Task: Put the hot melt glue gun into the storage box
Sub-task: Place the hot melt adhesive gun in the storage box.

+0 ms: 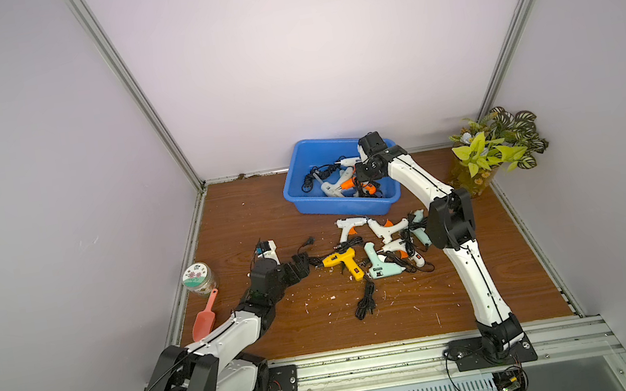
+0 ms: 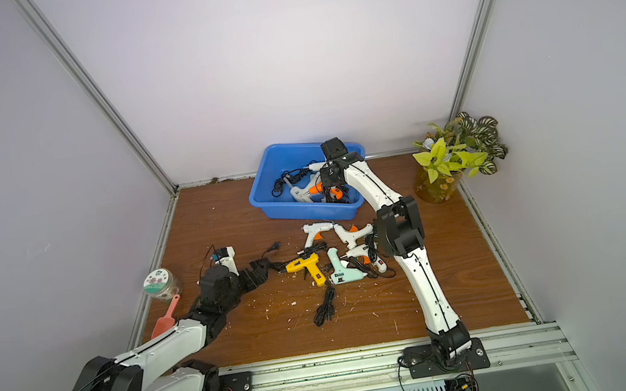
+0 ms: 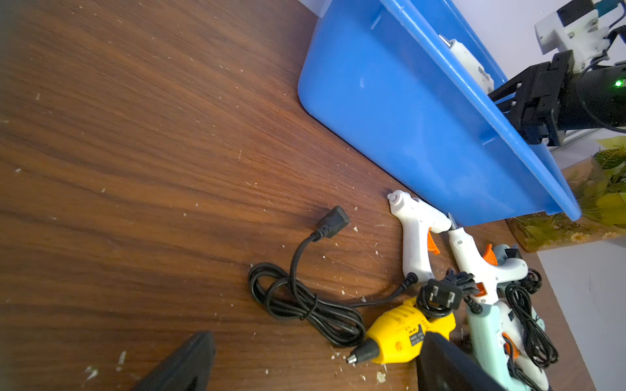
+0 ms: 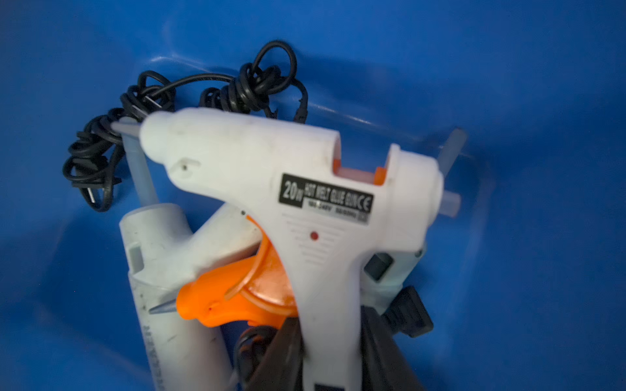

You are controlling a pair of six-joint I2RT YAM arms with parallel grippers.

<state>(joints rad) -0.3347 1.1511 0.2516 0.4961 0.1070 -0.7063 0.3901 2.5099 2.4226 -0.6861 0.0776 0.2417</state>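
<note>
The blue storage box point(image 1: 299, 190) point(image 2: 264, 195) stands at the back of the wooden table with several glue guns in it. My right gripper point(image 1: 360, 183) point(image 4: 330, 325) reaches down into the box. Its jaws are opening around the handle of a white hot melt glue gun point(image 4: 271, 169) with an orange trigger, which hangs over the other guns and a bundled black cord. My left gripper point(image 1: 304, 263) point(image 3: 316, 338) is low over the table and open, with nothing between its fingers. The nozzle of a yellow glue gun point(image 1: 340, 259) point(image 3: 403, 331) points toward it.
Several more white and mint glue guns point(image 1: 389, 235) with tangled cords lie in front of the box. A loose black cable point(image 1: 365, 300) lies nearer the front. An amber plant vase point(image 1: 476, 176) stands back right. A jar point(image 1: 199, 278) and a pink scoop point(image 1: 205, 317) sit left.
</note>
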